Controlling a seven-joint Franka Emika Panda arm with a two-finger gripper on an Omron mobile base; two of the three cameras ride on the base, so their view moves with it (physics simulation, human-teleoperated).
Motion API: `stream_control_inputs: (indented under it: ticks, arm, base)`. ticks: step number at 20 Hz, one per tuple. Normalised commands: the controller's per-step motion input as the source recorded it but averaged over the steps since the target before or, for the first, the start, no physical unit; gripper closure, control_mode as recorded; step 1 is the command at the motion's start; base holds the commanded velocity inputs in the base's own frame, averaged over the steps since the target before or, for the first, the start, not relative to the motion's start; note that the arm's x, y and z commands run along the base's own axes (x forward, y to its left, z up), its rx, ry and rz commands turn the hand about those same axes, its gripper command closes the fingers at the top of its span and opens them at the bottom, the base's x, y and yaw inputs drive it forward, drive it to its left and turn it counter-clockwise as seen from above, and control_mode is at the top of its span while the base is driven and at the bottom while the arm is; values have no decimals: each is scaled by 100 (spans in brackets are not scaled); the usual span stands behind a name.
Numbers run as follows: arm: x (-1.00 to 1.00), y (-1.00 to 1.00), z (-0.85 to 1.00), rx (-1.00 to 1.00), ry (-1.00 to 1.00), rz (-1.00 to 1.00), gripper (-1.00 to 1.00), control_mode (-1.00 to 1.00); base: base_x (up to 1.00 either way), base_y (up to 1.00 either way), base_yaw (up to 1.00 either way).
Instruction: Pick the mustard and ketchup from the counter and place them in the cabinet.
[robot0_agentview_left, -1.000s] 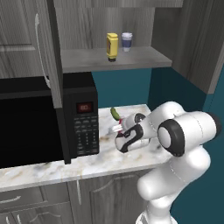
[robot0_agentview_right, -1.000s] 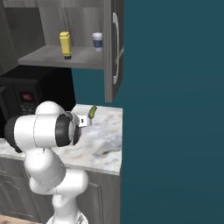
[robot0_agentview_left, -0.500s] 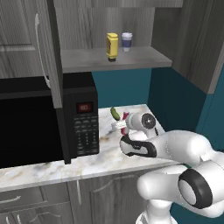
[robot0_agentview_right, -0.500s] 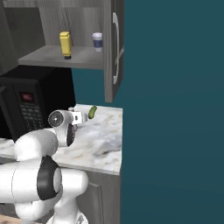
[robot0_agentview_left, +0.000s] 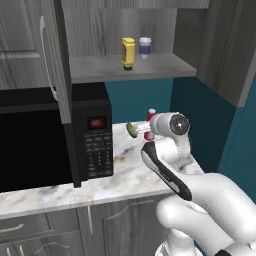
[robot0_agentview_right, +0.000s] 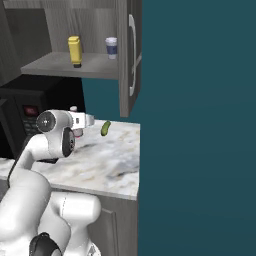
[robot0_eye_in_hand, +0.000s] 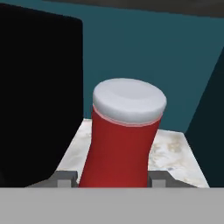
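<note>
Ketchup (robot0_agentview_left: 151, 119) stands on the counter (robot0_agentview_left: 120, 175) beside the microwave (robot0_agentview_left: 45, 140), mustard (robot0_agentview_left: 128, 53) already in the cabinet (robot0_agentview_left: 131, 67). From the right, the pickle (robot0_agentview_right: 105, 128) lies near; a swing could knock it. Hand view: jaws spread around the bottle; closing off-centre may tip it.

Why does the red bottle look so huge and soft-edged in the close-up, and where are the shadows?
Hand view: the ketchup sits right before the lens between the fingers, so it looms, slightly soft. Left base view: flat, even light, the microwave glare-free black. Right base view: faint shading on the counter.
</note>
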Motion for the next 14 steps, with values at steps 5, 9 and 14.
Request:
stream_control_inputs:
  ticks: [5,9,14]
  arm:
    - [-37,-20,100,-1,-8,-10,100,-100]
    - [-24,-24,100,-2,-9,-10,100,-100]
    - [-11,-29,93,-3,-5,-13,100,-100]
  base:
    - [0,0,0]
    - [0,0,0]
    - [0,0,0]
